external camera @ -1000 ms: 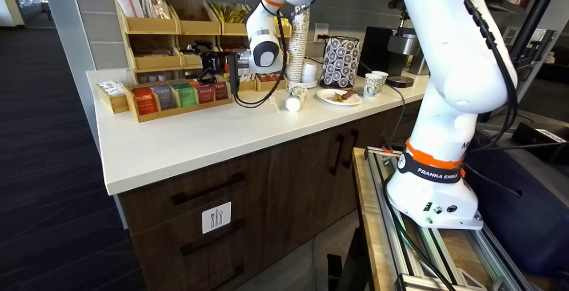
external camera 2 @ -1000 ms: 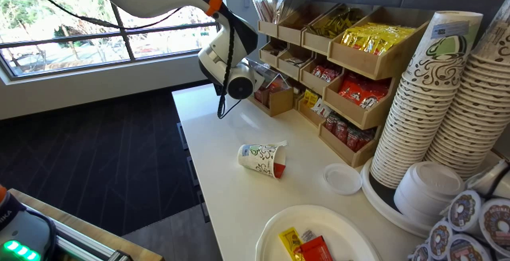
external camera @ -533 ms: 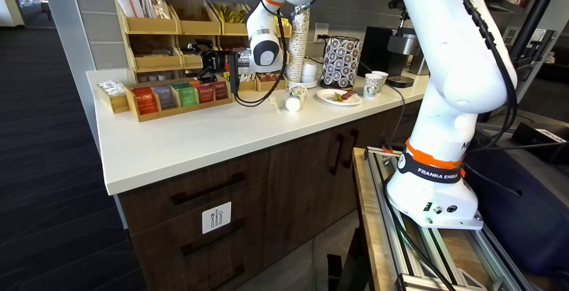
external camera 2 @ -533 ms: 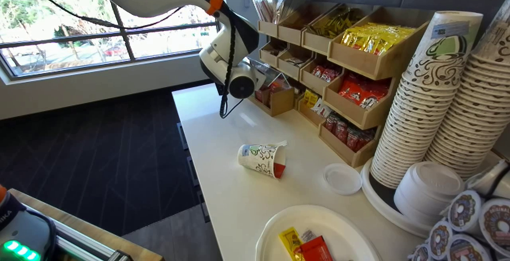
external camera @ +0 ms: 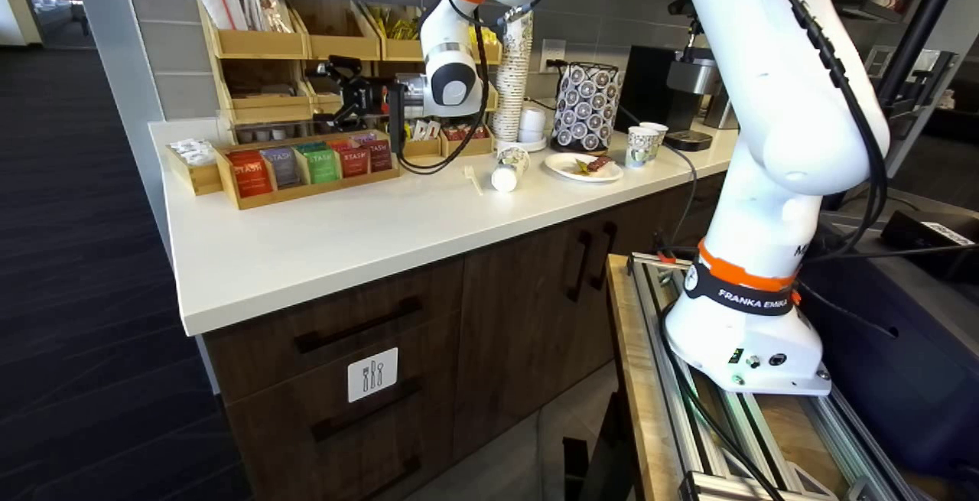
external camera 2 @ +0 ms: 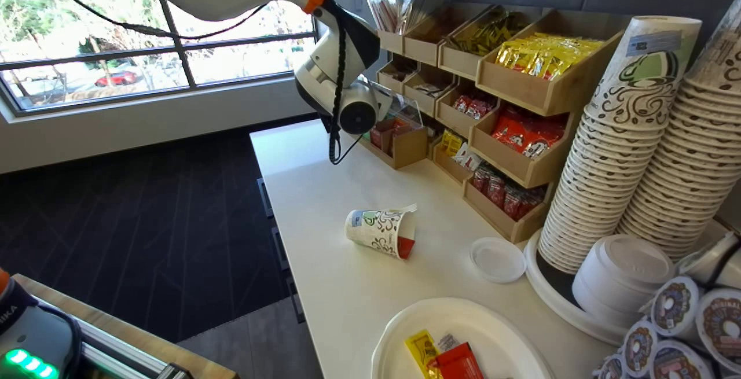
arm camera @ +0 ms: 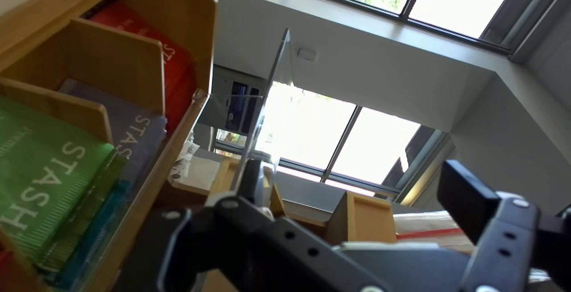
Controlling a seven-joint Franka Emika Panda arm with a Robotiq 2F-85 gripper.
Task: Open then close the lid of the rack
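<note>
Lid up beside splayed pincer

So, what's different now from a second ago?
The hand has risen and shifted slightly toward the wall; the see-through lid stands more upright. No grasp or release shows. Outside, a red car has appeared. The rack, tipped cup and large plate are unmoved.

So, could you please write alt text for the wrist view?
An open gripper is by the raised, see-through lid of a wooden box holding red, purple and green packets; whether gripper and lid touch is unclear. Bright windows show behind.
</note>
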